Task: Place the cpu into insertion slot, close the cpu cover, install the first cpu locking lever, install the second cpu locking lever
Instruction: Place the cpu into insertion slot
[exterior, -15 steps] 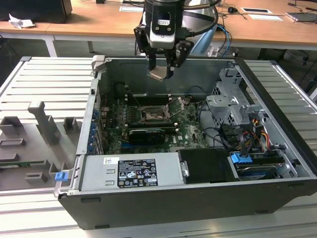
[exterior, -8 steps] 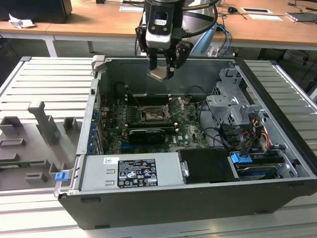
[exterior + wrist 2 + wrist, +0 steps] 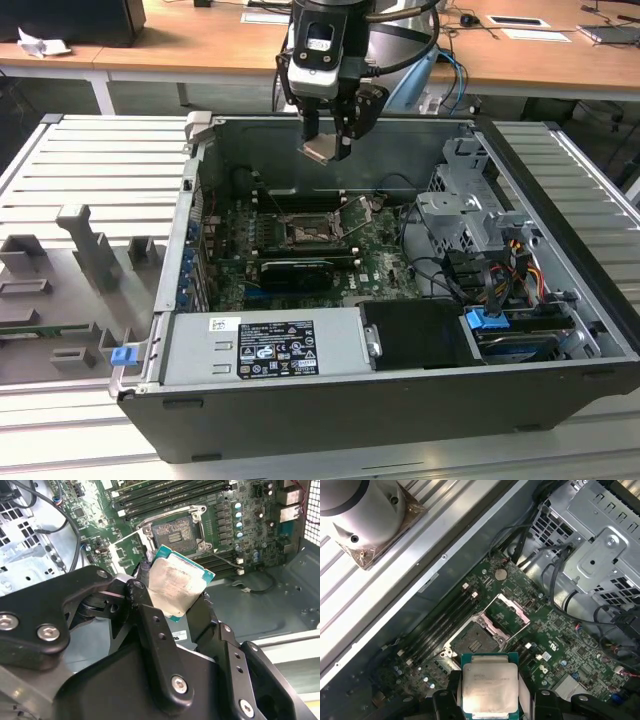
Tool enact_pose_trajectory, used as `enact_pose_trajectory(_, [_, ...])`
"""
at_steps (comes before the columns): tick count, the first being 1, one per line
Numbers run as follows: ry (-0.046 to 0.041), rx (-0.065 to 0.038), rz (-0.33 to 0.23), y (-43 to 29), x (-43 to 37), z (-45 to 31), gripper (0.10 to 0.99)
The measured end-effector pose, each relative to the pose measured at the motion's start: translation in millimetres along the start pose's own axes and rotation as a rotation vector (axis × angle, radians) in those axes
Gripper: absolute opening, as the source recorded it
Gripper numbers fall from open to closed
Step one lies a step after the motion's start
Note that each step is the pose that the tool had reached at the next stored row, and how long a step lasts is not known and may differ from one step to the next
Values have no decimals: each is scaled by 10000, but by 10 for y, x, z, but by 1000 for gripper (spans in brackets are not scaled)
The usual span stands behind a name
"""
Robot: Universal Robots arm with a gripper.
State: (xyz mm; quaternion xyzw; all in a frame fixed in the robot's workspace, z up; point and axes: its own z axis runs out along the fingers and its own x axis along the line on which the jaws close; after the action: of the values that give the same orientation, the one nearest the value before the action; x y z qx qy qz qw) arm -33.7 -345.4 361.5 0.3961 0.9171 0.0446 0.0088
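Observation:
My gripper (image 3: 327,146) hangs above the open computer case, shut on the cpu (image 3: 321,151), a flat square chip with a pale metal face. In both wrist views the cpu (image 3: 176,583) (image 3: 489,686) sits clamped by its edges between the black fingers (image 3: 148,622) (image 3: 446,696). Below it on the green board lies the insertion slot (image 3: 304,232) (image 3: 176,532) (image 3: 474,638), dark and bare. The cpu cover (image 3: 509,611) (image 3: 123,551) (image 3: 358,214) stands swung open beside the slot. The chip is well above the board, apart from the slot.
Memory slots (image 3: 298,200) run behind the socket. A metal drive cage (image 3: 468,208) with cables (image 3: 480,275) is on the exterior view's right, and the power supply (image 3: 262,345) sits at the front. The case walls (image 3: 190,215) enclose the board. A grey fixture tray (image 3: 80,262) lies outside the case.

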Motion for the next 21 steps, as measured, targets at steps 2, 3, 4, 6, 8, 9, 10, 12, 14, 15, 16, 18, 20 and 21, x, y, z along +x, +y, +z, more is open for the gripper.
enact_pose_trajectory(2, [-21, -5, 243, 0, 0, 1, 537])
enact_pose_trajectory(3, [-31, -6, 348, 0, 0, 1, 537])
enact_pose_trajectory(4, [-40, -9, 456, 0, 0, 2, 537])
enact_pose_trajectory(6, [-61, -13, 688, 0, 0, 3, 537])
enact_pose_trajectory(8, [-80, -17, 907, 0, 0, 4, 537])
enact_pose_trajectory(9, [-91, -19, 1028, -1, 0, 4, 537])
enact_pose_trajectory(10, [-99, -21, 1113, -1, 0, 5, 537])
enact_pose_trajectory(12, [-122, -27, 1376, -1, 0, 5, 537])
enact_pose_trajectory(14, [-141, -30, 1584, -1, 0, 6, 537])
enact_pose_trajectory(15, [-147, -31, 1648, -1, 0, 6, 537])
enact_pose_trajectory(16, [-152, -32, 1707, -1, 0, 6, 537])
enact_pose_trajectory(18, [-164, -36, 1842, -1, 0, 6, 537])
enact_pose_trajectory(20, [-178, -39, 1999, -1, 0, 7, 537])
enact_pose_trajectory(21, [-182, -40, 2052, -1, 0, 7, 537])
